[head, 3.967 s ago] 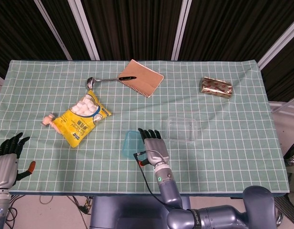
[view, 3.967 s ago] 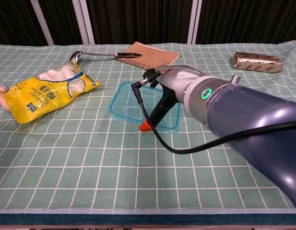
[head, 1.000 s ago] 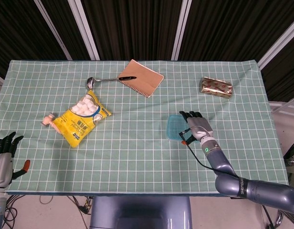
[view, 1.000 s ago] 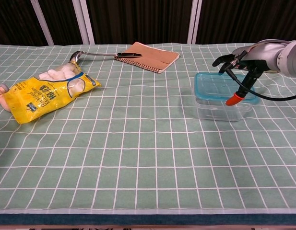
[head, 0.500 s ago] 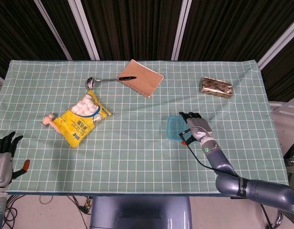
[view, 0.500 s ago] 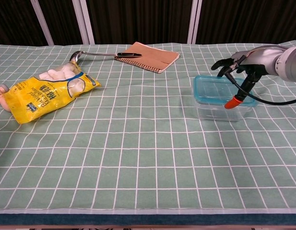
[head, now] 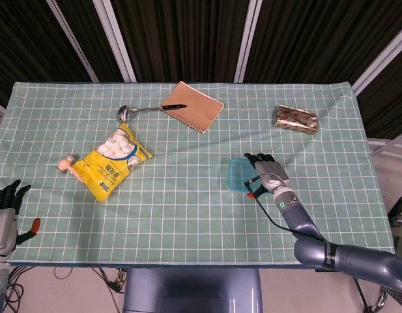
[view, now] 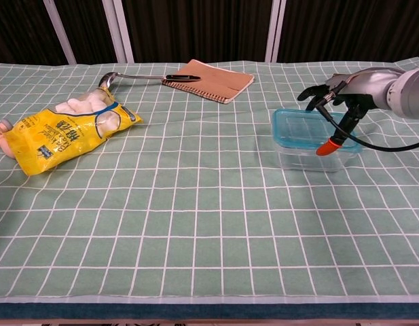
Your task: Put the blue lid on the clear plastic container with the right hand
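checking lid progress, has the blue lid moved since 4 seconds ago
Yes. The blue lid has gone rightward, away from the yellow bag, and now sits on the clear container under the right hand.

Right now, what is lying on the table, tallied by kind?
Food packs: 2, yellow marshmallow bag, gold foil pack
Containers: 1, clear plastic container
Lids: 1, blue lid
Utensils: 1, ladle
Stationery: 1, notebook
Small pink item: 1
Total: 7
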`<state>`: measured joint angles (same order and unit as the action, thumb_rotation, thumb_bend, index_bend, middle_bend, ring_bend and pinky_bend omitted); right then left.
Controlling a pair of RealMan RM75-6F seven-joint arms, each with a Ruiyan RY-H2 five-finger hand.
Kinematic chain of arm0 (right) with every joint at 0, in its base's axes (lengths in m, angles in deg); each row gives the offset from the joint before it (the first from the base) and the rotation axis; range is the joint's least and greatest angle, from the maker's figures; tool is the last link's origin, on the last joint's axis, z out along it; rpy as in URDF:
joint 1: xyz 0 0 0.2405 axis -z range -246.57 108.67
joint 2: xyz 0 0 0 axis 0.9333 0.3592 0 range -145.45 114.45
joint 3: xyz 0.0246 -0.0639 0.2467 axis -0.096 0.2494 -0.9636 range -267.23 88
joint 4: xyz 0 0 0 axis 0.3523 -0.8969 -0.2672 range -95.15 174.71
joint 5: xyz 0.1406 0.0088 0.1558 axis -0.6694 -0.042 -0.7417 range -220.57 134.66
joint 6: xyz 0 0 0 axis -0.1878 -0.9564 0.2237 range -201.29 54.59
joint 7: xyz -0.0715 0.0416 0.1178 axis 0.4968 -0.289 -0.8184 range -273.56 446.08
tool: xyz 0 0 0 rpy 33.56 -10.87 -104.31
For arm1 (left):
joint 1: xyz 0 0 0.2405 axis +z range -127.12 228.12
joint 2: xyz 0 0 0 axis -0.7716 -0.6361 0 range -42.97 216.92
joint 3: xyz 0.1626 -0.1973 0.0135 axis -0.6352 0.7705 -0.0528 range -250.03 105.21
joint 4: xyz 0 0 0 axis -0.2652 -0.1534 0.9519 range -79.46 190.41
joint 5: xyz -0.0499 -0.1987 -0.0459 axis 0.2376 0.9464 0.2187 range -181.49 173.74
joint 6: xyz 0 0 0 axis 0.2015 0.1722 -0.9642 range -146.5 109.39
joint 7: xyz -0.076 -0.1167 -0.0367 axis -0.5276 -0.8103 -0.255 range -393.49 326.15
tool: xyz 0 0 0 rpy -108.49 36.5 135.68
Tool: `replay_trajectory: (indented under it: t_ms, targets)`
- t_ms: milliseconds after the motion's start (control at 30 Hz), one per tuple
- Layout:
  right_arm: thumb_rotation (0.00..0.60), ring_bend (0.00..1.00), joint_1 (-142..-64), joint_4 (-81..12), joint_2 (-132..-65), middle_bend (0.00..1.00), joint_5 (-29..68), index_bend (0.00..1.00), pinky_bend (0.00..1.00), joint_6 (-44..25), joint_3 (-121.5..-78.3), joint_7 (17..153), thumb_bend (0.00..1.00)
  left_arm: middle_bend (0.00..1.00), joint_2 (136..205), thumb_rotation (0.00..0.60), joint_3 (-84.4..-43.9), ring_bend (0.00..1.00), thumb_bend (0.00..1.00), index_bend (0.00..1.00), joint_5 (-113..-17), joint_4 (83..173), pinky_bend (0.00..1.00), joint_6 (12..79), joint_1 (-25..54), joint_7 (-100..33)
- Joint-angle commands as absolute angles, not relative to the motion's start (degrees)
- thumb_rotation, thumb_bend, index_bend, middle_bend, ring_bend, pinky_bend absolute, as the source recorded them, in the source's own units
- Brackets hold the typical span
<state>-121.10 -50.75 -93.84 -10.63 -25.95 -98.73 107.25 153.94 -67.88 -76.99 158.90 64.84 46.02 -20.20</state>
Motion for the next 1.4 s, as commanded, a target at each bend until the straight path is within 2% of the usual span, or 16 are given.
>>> replay_trajectory:
  t_ms: [33,1400]
  targets:
    - [0.6,0.0,-121.1,-50.6,-93.9,0.47,-10.5,0.0,0.0,-25.9,-98.7,107.2,0.35,0.0,154.0,0.6,-67.9,0.0,0.36,0.14,-76.9,158.9,0.0,64.8,46.0,-20.2]
    - [0.6,0.0,-121.0,-49.4,-94.8,0.47,-9.4,0.0,0.0,-25.9,-98.2,106.2,0.35,0.0,154.1,0.6,-68.0,0.0,0.36,0.14,-76.8,158.7,0.0,64.8,45.9,-19.8]
